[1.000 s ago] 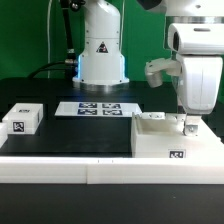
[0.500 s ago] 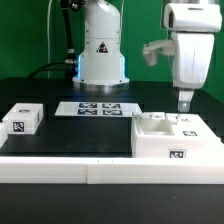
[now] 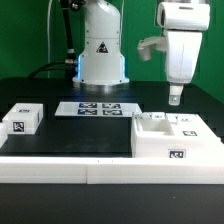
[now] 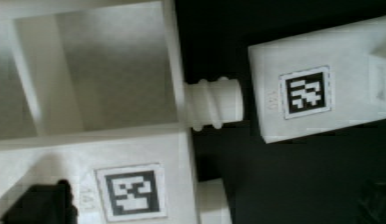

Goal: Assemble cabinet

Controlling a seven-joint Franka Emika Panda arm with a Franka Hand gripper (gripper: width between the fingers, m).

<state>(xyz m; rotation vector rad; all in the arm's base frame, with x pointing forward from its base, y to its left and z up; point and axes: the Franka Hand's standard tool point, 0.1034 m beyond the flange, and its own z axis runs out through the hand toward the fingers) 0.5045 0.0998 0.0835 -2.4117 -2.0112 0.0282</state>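
One large white plastic tagged cabinet box (image 3: 160,143); two small white tagged parts (image 3: 22,121); one flat white marker board (image 3: 98,108).

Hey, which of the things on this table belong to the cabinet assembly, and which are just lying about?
For the job: large white plastic tagged cabinet box; two small white tagged parts, probably loose; robot's pincer, above the box.
Lying about: flat white marker board with printed tags; black table.
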